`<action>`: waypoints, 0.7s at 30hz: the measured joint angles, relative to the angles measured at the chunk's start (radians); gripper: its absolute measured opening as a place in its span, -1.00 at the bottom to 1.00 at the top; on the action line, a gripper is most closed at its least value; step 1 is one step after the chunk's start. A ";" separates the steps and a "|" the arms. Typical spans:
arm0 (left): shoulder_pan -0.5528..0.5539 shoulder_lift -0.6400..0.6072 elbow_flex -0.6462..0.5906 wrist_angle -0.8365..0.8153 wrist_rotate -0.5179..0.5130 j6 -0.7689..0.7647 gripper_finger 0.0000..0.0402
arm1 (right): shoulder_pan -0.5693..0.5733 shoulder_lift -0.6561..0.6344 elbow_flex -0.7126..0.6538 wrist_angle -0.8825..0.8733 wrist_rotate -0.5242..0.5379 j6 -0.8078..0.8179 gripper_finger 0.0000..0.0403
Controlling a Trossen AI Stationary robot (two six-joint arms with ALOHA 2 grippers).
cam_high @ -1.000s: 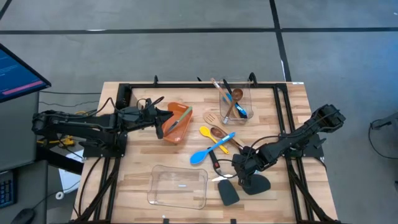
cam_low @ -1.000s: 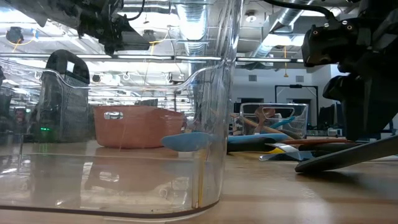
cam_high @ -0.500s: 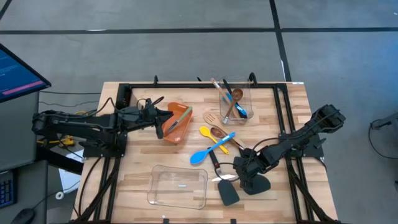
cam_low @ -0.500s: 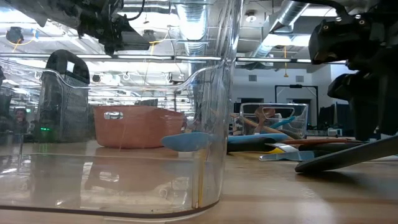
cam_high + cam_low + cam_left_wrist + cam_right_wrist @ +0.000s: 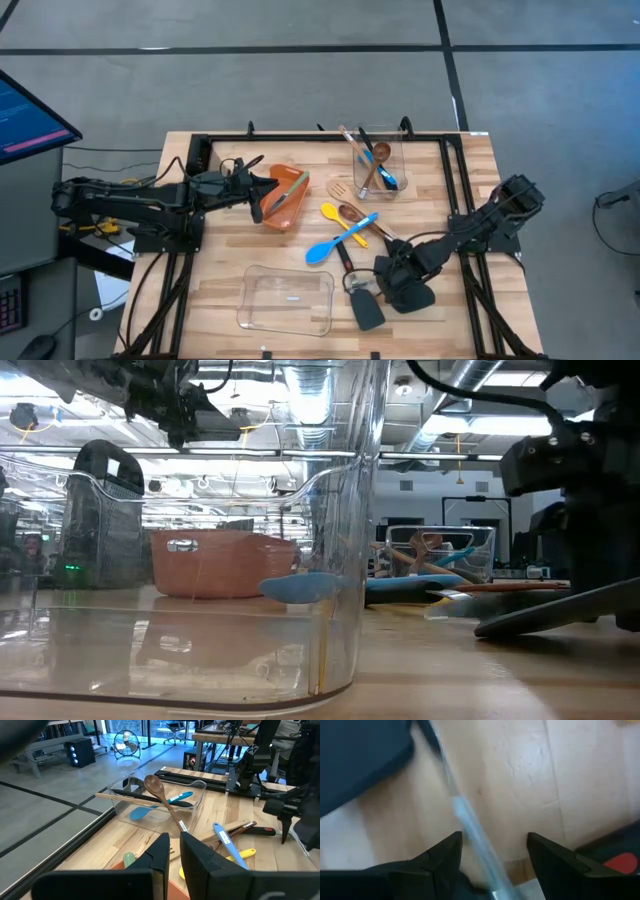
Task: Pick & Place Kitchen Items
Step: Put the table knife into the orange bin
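Note:
My right gripper (image 5: 384,282) (image 5: 495,854) points down, open, low over the table's near right. Its fingers stand on either side of a black spatula's (image 5: 368,312) metal shaft (image 5: 464,817); I cannot tell whether they touch it. A second black spatula (image 5: 420,297) lies beside it. Blue (image 5: 335,243) and yellow (image 5: 333,213) spoons, a wooden spoon (image 5: 352,213) and a slotted wooden turner (image 5: 341,189) lie mid-table. At mid-left, my left gripper (image 5: 262,197) (image 5: 172,851) is shut, high above the orange bin (image 5: 287,197). My left gripper holds nothing between the two fingers. It comes almost level from the table's left. The bin stands level on the table.
A clear container (image 5: 378,160) at the back holds wooden spoons and a blue one. A wide clear container (image 5: 287,300) stands at the near edge, left of the spatulas. A black frame (image 5: 455,200) runs along the table's sides and back. A black handle with a red mark (image 5: 616,856) lies close to my right gripper.
My right gripper has come down toward the table and a little toward its near edge, over the spatula's shaft, staying open. My left gripper and the orange bin have kept still.

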 joint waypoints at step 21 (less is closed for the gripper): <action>0.000 0.000 0.000 0.001 0.000 0.000 -0.85 | 0.011 -0.004 -0.005 -0.004 0.010 0.002 -0.51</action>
